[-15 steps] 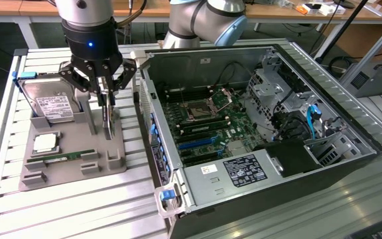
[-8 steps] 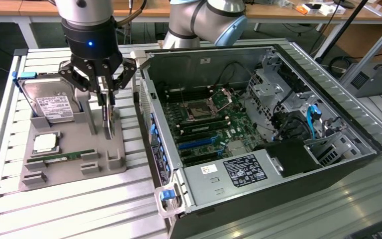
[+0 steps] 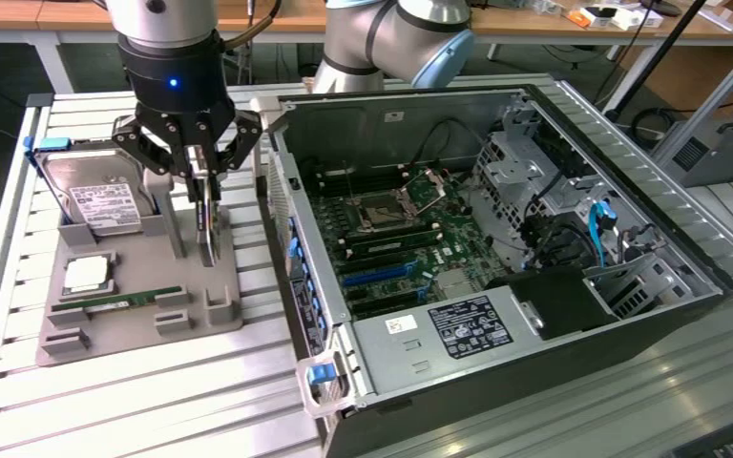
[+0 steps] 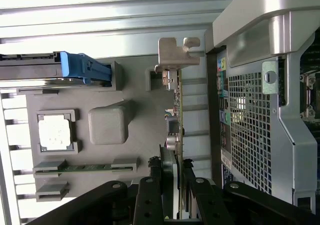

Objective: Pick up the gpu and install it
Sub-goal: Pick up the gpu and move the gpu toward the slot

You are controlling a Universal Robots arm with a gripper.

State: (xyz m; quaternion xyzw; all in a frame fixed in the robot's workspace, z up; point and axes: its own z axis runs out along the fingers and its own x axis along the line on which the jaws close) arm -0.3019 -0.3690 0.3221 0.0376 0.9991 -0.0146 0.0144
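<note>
- Presently, the gripper (image 3: 205,196) is seen lowered over the grey tray (image 3: 150,277) on the slatted table (image 3: 150,401), at the exterior view's left.
- The fingers (image 3: 196,176) are set narrow and are closed on the gpu (image 3: 210,234), one against each face of the card.
- In the wrist view the same grip is confirmed: the gripper (image 4: 172,185) straddles the gpu (image 4: 176,110), which is seen edge-on between the fingers (image 4: 150,195).
- The gpu is found held upright above the tray (image 4: 130,90), on the side of the tray nearest the computer case (image 3: 392,119). Its silver bracket (image 4: 175,55) is at the end away from the fingers.
- A lift is evident; the lower edge of the card is seen clear of the tray surface.
- The hard drive (image 3: 106,200) is propped in the tray beside the gripper, with its blue tab (image 4: 80,67) noted in the wrist view.
- The processor (image 3: 87,275) and the green memory stick (image 3: 131,301) are lying flat in their own recesses, apart from the gpu.
- The computer case is lying open just beside the tray, with the motherboard (image 3: 392,239) exposed.
- In the wrist view, the perforated rear panel (image 4: 250,135) of the case is seen next to the card.
</note>
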